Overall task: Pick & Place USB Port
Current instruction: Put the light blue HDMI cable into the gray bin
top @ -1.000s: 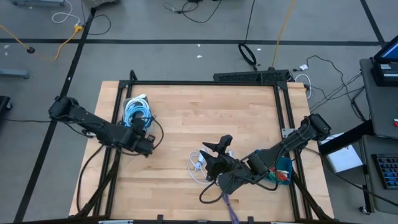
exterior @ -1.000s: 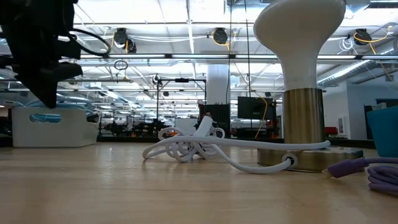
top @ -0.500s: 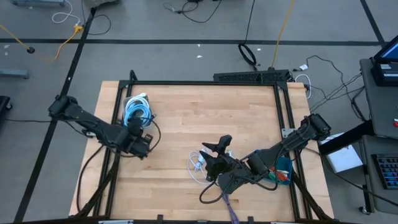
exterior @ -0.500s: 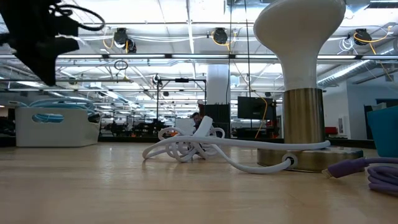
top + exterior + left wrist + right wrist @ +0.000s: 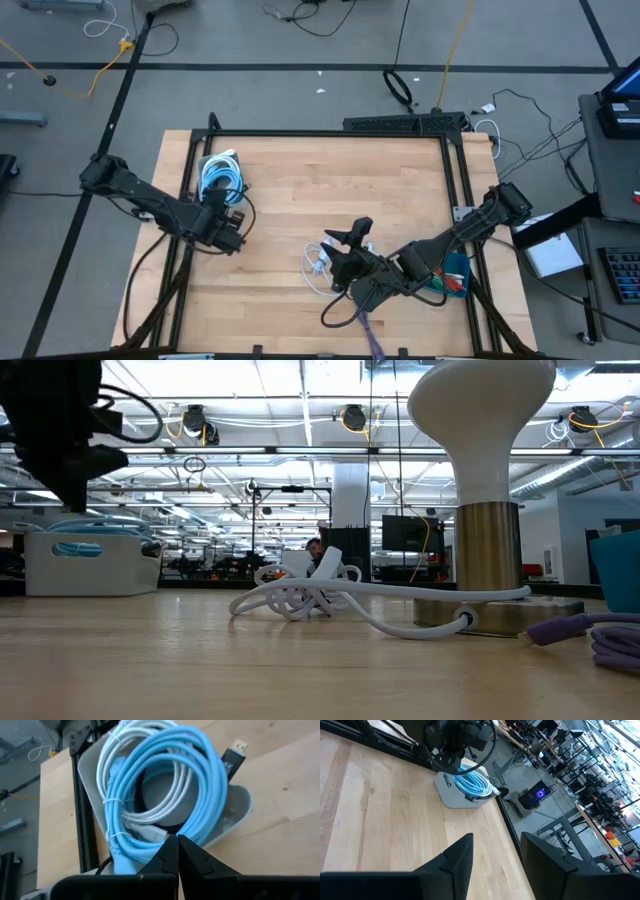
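Left gripper (image 5: 228,228) shifted slightly over the last second, pulling a touch back toward the left edge of the table and settling just in front of the grey bin (image 5: 206,196); right arm and cables look unchanged. Its fingers (image 5: 172,851) are pressed tight together with nothing between them, pointing at the bin, which sits by the table's back-left corner and holds a coiled light-blue cable (image 5: 200,785), a white cable (image 5: 160,780) and a dark flat plug (image 5: 232,755) sticking over the rim. Right gripper (image 5: 348,252) hovers near the front edge, right of centre, jaws partly apart and empty as far as the wrist view shows, just over the white USB cable bundle (image 5: 320,262). In the low view that bundle (image 5: 300,595) lies loose on the table with its lead running toward the lamp base (image 5: 490,615). Purple cable (image 5: 368,335) trails off the front edge; teal bin (image 5: 456,275) sits by the right edge. Judgement: the white bundle is the next piece to move; it is light, soft and floppy, will sag and trail when lifted, and loops may slip. Best hold is across the bunched middle or on the rigid connector body, not a single strand.
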`<state>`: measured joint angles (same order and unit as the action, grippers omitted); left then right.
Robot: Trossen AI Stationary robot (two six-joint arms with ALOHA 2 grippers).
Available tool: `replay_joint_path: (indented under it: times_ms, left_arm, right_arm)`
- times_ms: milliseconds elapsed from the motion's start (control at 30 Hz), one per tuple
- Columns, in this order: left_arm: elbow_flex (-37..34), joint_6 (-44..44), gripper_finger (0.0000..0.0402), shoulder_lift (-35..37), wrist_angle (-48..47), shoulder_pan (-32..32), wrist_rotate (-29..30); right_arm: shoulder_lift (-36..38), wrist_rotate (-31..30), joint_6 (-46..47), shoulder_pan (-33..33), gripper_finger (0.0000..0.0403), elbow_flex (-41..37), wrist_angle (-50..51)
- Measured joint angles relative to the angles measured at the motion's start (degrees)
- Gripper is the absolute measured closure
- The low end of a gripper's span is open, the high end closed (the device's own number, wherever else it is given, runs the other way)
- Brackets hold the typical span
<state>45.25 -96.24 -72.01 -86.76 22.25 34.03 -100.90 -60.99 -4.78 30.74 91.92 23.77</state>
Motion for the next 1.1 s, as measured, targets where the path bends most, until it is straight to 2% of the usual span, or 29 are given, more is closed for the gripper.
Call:
replay_joint_path:
  times_ms: [200,433,733,867,1100]
  left_arm:
    - [-4.23,2.79,0.0402,0.0,7.96,-2.54,-0.13]
    - [-4.01,5.51,0.0401,-1.53,9.56,-5.34,-0.53]
    - [-8.49,13.88,0.0401,-1.21,23.39,-10.94,0.18]
    - [-8.85,13.98,0.0401,-0.86,23.65,-11.31,0.6]
    - [-8.93,13.19,0.0401,-0.45,23.83,-11.49,-0.81]
  right_arm:
    - [0.0,0.02,0.0,0.0,0.0248,0.0,0.0]
    - [0.0,0.04,0.0,0.07,0.0248,0.0,0.01]
    - [0.0,0.33,-0.24,0.13,0.0248,0.0,-0.17]
    - [0.0,2.96,-0.31,0.13,0.0248,0.0,-0.5]
    - [0.0,3.02,-0.66,0.13,0.0248,0.0,-0.81]
